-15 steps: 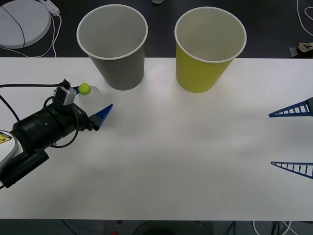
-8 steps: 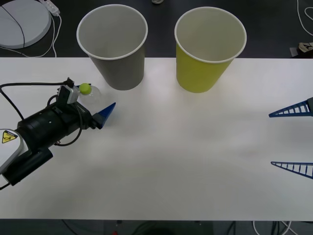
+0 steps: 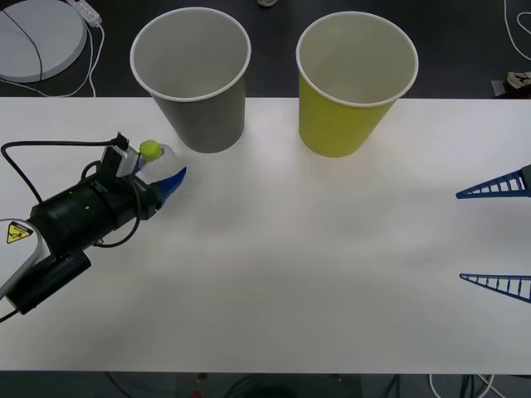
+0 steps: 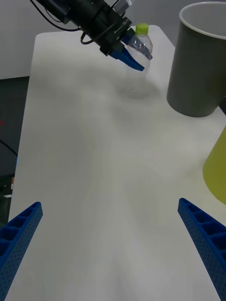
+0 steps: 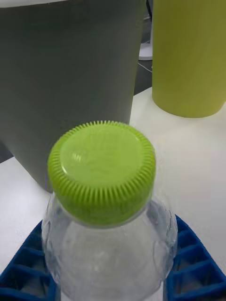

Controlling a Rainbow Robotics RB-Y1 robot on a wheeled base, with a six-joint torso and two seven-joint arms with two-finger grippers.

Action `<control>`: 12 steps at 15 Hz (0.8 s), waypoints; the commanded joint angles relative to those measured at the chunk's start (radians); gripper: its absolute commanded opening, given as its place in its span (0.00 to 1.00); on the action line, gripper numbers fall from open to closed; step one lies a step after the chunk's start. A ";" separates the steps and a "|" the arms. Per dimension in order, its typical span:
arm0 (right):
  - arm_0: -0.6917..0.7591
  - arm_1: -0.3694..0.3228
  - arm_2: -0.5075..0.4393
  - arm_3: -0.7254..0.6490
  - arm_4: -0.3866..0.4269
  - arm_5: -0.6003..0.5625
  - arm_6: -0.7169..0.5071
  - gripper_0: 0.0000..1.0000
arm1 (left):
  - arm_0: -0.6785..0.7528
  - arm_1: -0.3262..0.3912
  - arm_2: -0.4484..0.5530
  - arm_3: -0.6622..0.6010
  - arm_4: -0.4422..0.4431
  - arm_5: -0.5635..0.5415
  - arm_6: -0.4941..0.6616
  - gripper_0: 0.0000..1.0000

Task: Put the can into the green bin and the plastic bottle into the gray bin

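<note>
Front view: left hand (image 3: pixel 163 176), fingers closed around the small clear plastic bottle with lime-green cap (image 3: pixel 153 157), at 8 o'clock from the dark gray cup-shaped bin (image 3: pixel 192 79); right hand (image 3: pixel 495 239) spread wide.

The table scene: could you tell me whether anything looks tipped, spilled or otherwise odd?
Nothing stands out. The gray bin and green bin stand upright, and the plastic bottle is upright, capped, between the left gripper fingers. The right gripper waits open.
</note>
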State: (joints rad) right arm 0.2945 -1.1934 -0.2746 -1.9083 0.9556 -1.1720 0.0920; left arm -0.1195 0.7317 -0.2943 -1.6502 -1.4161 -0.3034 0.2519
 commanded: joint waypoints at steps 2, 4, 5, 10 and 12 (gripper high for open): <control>0.000 0.000 0.000 0.000 0.000 0.000 0.000 1.00 | 0.000 0.000 0.001 0.000 -0.003 -0.002 0.007 0.00; 0.000 0.000 0.000 0.000 0.000 0.000 0.000 1.00 | 0.000 0.000 0.001 0.000 -0.003 -0.002 0.009 0.00; 0.000 0.000 0.000 0.000 0.000 0.000 0.000 1.00 | 0.000 0.002 0.001 0.000 -0.003 -0.002 0.009 0.00; 0.000 0.000 0.000 0.000 0.000 0.000 0.000 1.00 | 0.003 0.023 0.001 -0.013 0.009 -0.011 0.013 0.00; 0.000 0.000 0.000 0.000 0.000 0.000 0.000 1.00 | 0.021 0.041 0.001 -0.037 0.022 -0.011 0.020 0.00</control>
State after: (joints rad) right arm 0.2945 -1.1934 -0.2746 -1.9083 0.9556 -1.1720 0.0920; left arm -0.1050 0.7670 -0.2931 -1.6780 -1.4029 -0.3143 0.2700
